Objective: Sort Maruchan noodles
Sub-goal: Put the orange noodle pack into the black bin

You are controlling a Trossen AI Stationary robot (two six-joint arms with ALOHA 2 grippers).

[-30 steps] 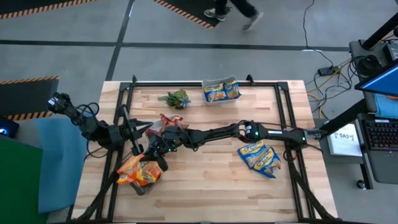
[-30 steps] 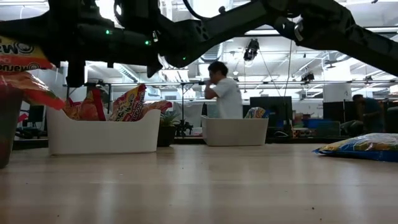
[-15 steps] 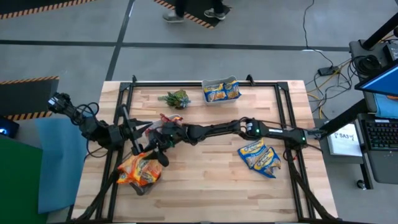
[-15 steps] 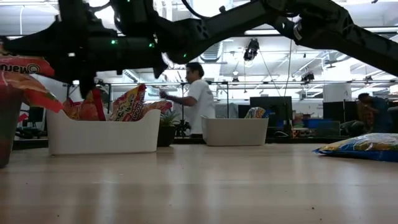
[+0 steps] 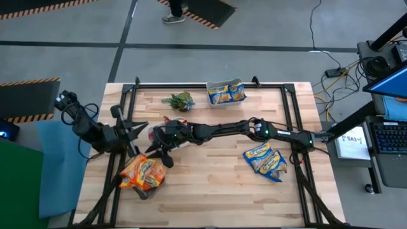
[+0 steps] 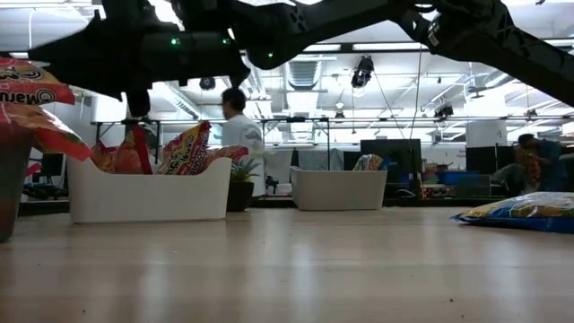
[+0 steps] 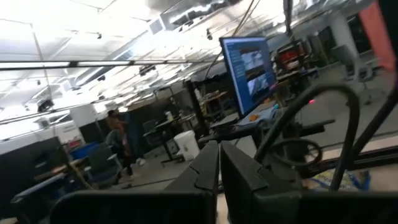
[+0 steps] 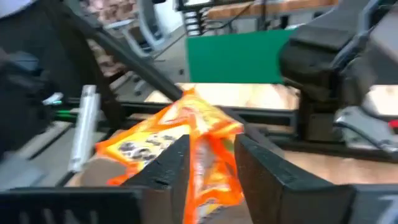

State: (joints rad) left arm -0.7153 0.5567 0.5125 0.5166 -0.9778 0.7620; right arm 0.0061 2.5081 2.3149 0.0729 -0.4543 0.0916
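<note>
The right gripper [image 8: 208, 165] has its two dark fingers [image 8: 168, 165] standing apart, with an orange packet [image 8: 186, 134] showing in the gap and just beyond; whether the pads press on it cannot be told. From above, this gripper [image 5: 164, 141] sits over the table's left part, and its tips are lost among dark links and packets. Just below it, a heap of orange-red packets [image 5: 143, 173] fills a tub whose walls are mostly hidden. The left gripper [image 7: 219, 165] has its fingers pressed together, holding nothing; it points at the room, and from above it [image 5: 135, 129] lies just left of the right one. Well off along the right arm, blue-yellow packets [image 5: 266, 159] lie loose on the wooden table [image 5: 210, 197]; more sit in a far tub [image 5: 226, 92] beside a small green plant [image 5: 180, 100]. At table height, a white tub [image 6: 148, 193] of red packets stands on the left. A person [image 6: 240, 135] walks the room behind. The right arm reaches long and well above the table; the left arm is folded at the left edge.
</note>
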